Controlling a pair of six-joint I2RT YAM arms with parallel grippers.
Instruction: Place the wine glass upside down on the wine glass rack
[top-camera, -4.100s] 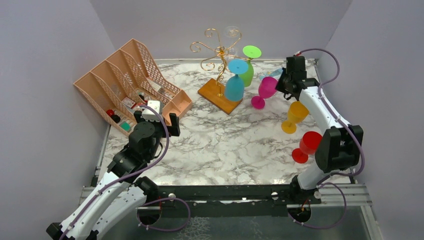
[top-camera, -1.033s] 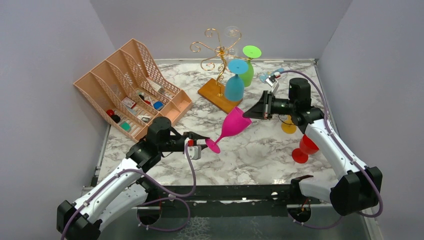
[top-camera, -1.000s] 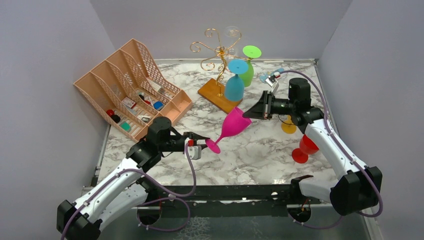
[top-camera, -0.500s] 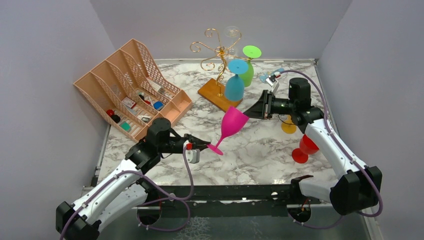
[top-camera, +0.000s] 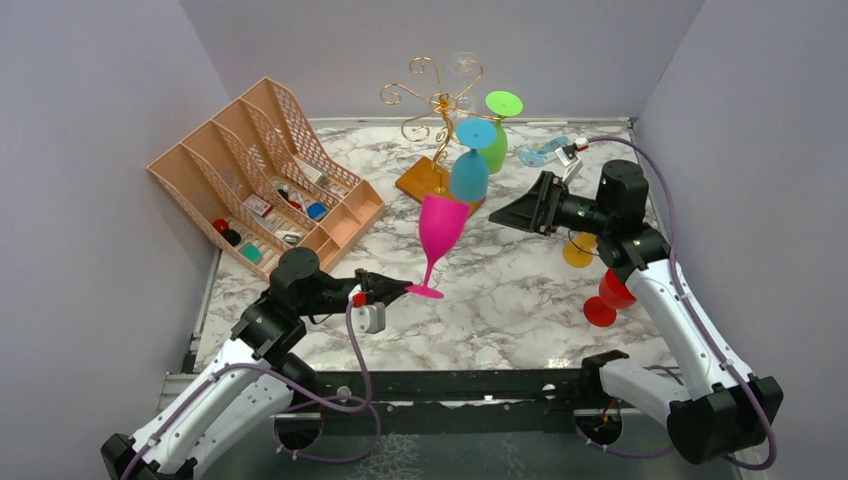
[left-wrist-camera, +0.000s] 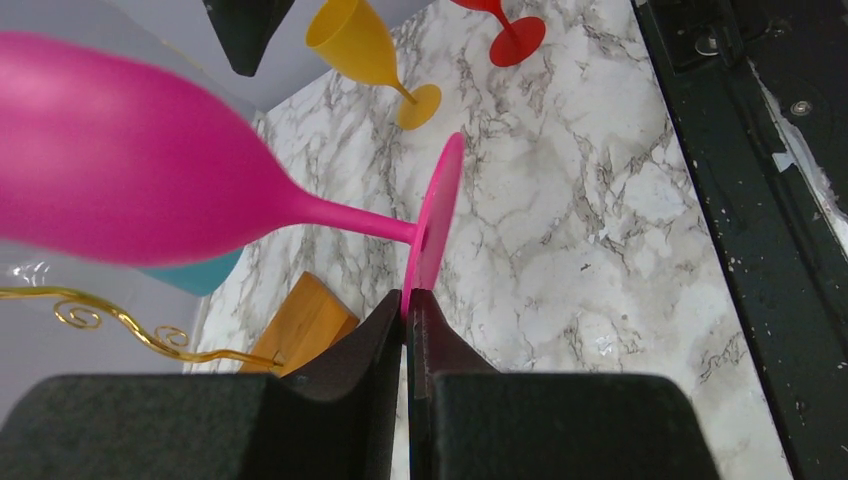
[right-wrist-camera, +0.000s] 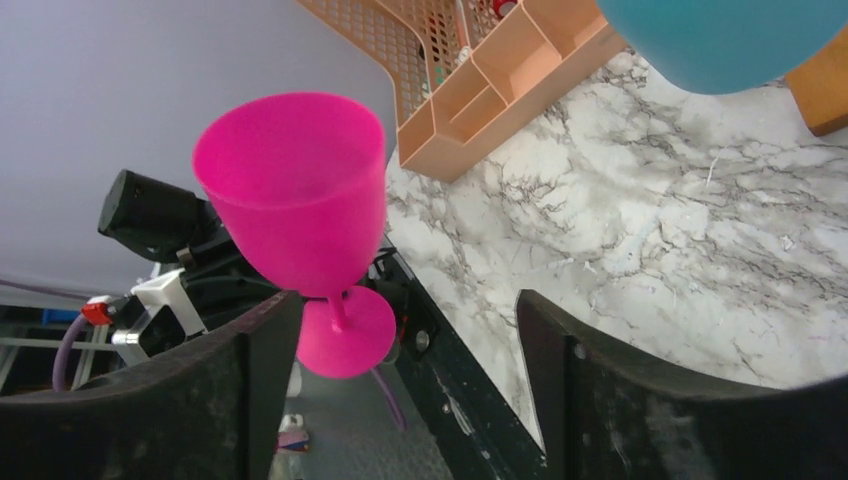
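Plain lavender walls (top-camera: 100, 150) closed the space behind and to either side of both arms. The white-and-grey marble table (top-camera: 500, 310) lay widest and barest between the two grippers, and a black rail (top-camera: 450, 385) ran along its near edge behind them. A peach mesh organiser (top-camera: 250, 150) stood beyond the left gripper, against the left wall; the oddments in its trays were too small to read. The wine glass rack (top-camera: 437, 110) rose past the right gripper's tips, with a teal glass (top-camera: 468, 172) and a green glass (top-camera: 495, 140) hanging bowl-down. The left gripper (left-wrist-camera: 407, 300) was pinched narrow on the foot rim of the pink wine glass (top-camera: 438, 225), bowl uppermost, off the rack. The right gripper (top-camera: 510, 212) gaped wide and empty just beside the bowl. A yellow glass (top-camera: 580, 250) and a red glass (top-camera: 612, 295) stood behind it near the right wall.
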